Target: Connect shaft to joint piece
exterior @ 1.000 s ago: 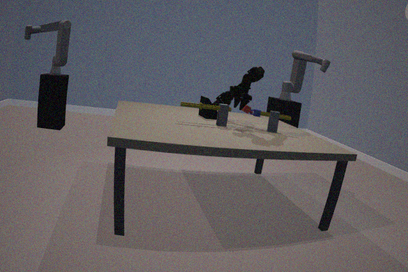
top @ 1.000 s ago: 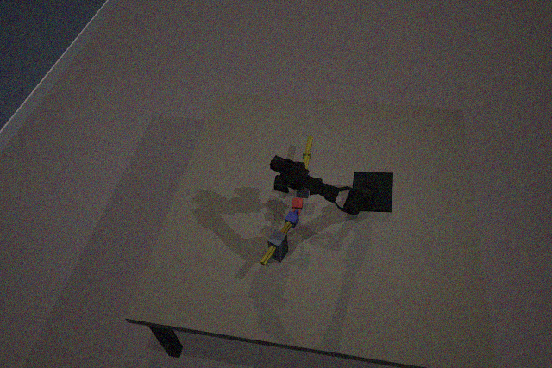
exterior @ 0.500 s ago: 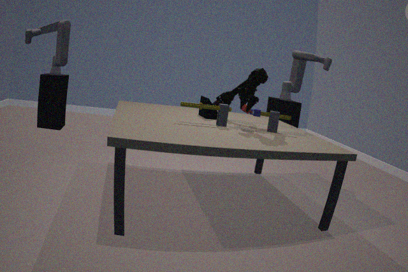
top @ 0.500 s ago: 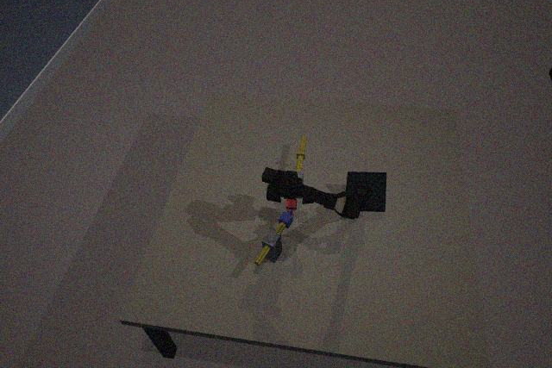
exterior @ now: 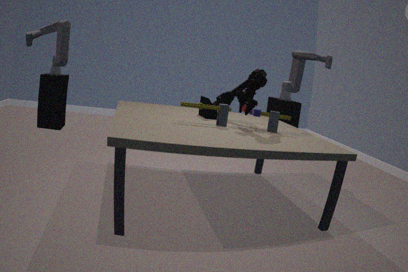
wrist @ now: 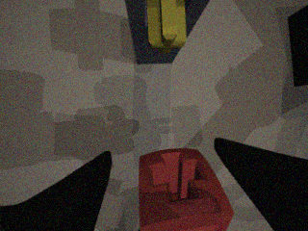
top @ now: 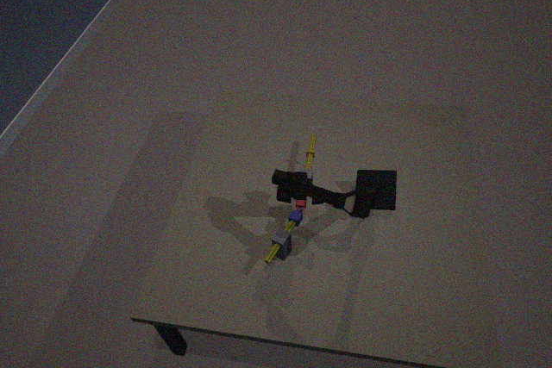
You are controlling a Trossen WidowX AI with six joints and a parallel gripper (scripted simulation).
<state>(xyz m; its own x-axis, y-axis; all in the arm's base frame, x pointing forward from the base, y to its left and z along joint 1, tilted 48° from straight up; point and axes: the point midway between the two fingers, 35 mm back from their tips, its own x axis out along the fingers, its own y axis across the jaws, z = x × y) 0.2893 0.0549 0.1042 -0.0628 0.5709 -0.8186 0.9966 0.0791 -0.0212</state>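
From the top, poising the hand (top: 300, 198) (exterior: 246, 112) (wrist: 164, 149) at the red joint piece (top: 300, 203) (exterior: 243, 107) (wrist: 156, 214), beyond the blue part (top: 295, 215) (exterior: 257, 113) on the fixed shaft (top: 271, 254) (exterior: 285, 118); passing that shaft through its block (top: 281, 239) (exterior: 273, 122).

From outside, reaching low above the tabletop (top: 401, 265) (exterior: 148, 124); running the second shaft (top: 312, 146) (exterior: 197, 105) (wrist: 176, 21) through the second block (exterior: 222, 116) (top: 310, 173) (wrist: 153, 57), apart from the joint piece.

From the wrist, spreading almost fully open, gripping nothing, with the joint piece lying between the fingers; presenting an opening without the shaft inside. Probably preparing to grasp: best centring on the piece before closing evenly, then turning gently about the hinges, sighting along the second shaft and stopping when squarely aligned, lest its end be catching the rim.
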